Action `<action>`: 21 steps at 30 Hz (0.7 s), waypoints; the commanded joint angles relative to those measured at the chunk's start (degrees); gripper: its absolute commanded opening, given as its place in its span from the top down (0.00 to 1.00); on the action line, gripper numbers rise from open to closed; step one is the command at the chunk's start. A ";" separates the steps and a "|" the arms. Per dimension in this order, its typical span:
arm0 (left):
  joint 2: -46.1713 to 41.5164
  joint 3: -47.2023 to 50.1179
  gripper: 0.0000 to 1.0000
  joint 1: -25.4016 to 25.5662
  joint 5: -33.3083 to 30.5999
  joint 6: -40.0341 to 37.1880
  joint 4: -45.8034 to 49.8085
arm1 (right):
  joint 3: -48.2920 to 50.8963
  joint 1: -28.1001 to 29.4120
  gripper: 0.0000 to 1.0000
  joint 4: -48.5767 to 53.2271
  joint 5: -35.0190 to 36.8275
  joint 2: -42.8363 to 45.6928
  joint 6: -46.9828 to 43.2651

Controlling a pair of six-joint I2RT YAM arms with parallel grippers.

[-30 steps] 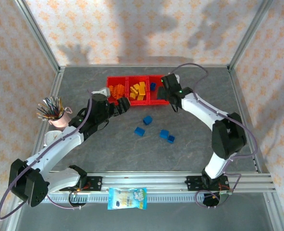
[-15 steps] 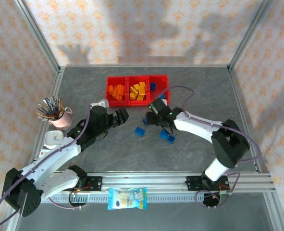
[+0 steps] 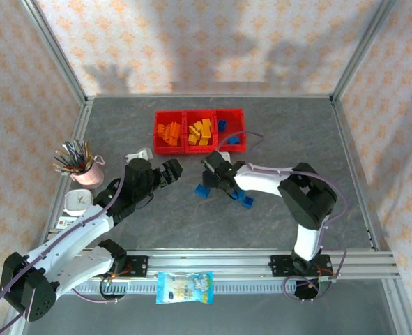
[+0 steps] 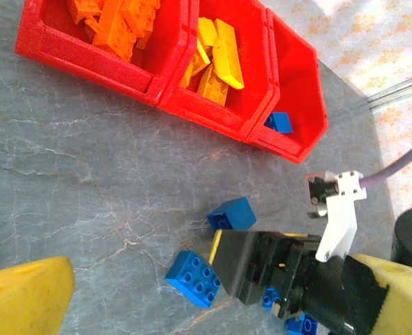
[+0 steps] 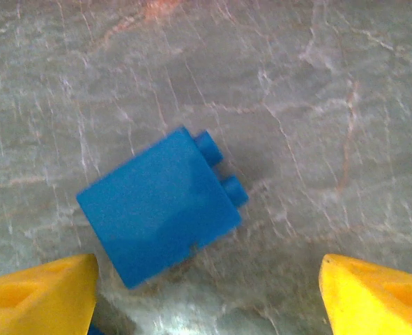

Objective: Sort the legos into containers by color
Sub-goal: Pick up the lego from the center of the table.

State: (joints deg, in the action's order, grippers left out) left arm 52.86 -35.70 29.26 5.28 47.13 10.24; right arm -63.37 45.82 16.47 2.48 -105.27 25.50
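Blue and lying on its side, studs pointing sideways, the lego brick [image 5: 160,209] sits on the grey table [image 5: 317,105] in front of the containers [image 3: 165,149]. It is near the end compartment, which holds two blue pieces [image 3: 222,125]. The right gripper [image 5: 206,300] hangs over the brick with jaws spread wide and nothing held. Because the brick is skewed to the jaws and closer to one fingertip [image 5: 45,293], closing on it may catch a corner and spin it free. In front of the containers' orange end, the left gripper [image 3: 169,169] hovers fully spread and empty, close enough that the two arms could clash.
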 commanded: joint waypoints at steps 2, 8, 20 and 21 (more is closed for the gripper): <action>-0.39 0.38 0.01 0.18 -1.67 0.57 0.97 | -3.91 -0.12 0.18 -0.49 4.47 -2.48 -1.82; -0.21 0.13 0.01 0.19 -1.94 0.33 1.21 | -6.95 -0.90 0.24 -0.47 5.37 -5.09 -2.81; 0.11 0.29 0.01 0.11 -2.08 -0.29 1.20 | -5.92 -2.76 0.39 -0.56 4.00 -5.37 -5.13; 0.29 0.23 0.01 0.12 -1.90 -0.29 0.98 | -5.52 -2.91 0.42 -1.03 3.17 -5.13 -5.32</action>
State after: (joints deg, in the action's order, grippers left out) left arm 52.90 -35.62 29.26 4.97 47.09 10.26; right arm -69.58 43.44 15.79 5.13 -110.54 21.04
